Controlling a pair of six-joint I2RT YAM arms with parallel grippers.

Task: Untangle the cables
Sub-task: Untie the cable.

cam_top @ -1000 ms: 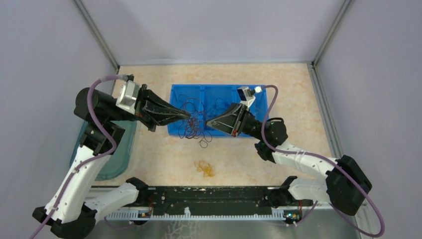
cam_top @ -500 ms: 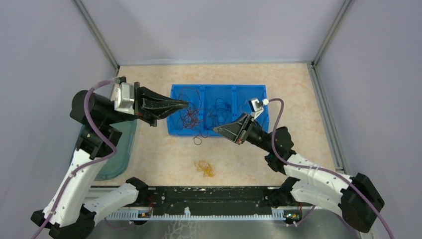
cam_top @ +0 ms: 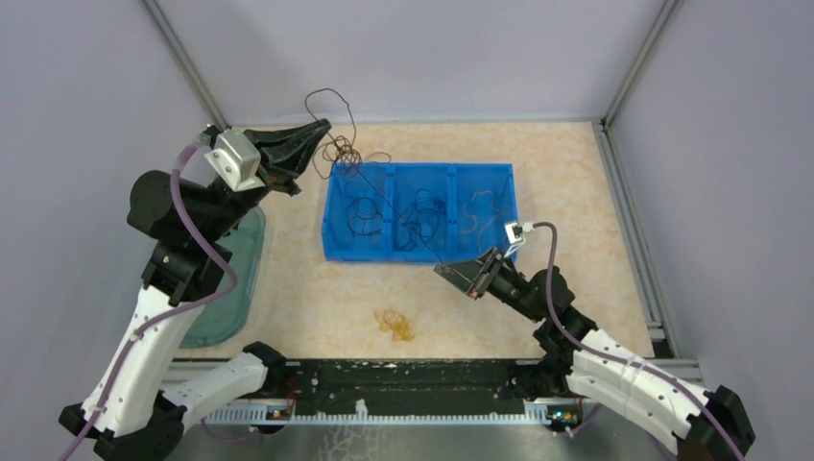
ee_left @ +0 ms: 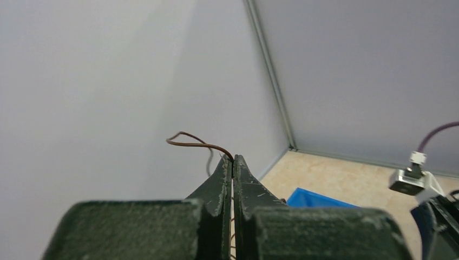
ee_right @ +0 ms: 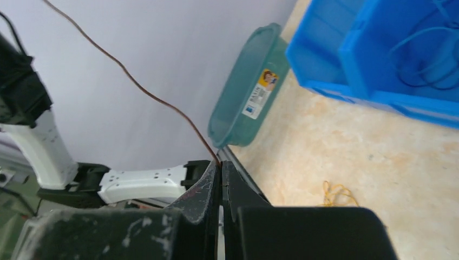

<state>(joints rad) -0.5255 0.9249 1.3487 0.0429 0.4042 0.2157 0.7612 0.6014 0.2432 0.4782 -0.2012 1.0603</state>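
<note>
Blue plastic bin [cam_top: 384, 252], 3 compartments: thin curly cables [cam_top: 422, 216] inside. 1 brown wire [ee_right: 149, 96] part-tangled between left fingers [ee_left: 216, 184] and right fingers [ee_right: 203, 187], both pinched on it. Yellow-orange coil [cam_top: 395, 325] on desk [cam_top: 576, 192].

High rear overhead; close forward wrist views; blue bin [cam_top: 365, 252] in all three

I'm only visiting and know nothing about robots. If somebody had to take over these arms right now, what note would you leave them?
Left gripper: shut on a brown wire, held high near the back-left corner.
Right gripper: shut on the same wire, low, in front of the blue bin.
The wire runs straight from the right gripper over the bin to a tangle by the left one.
Done: one yellow-orange cable lies alone on the table.
Left: other wires in the bin's three compartments.
</note>
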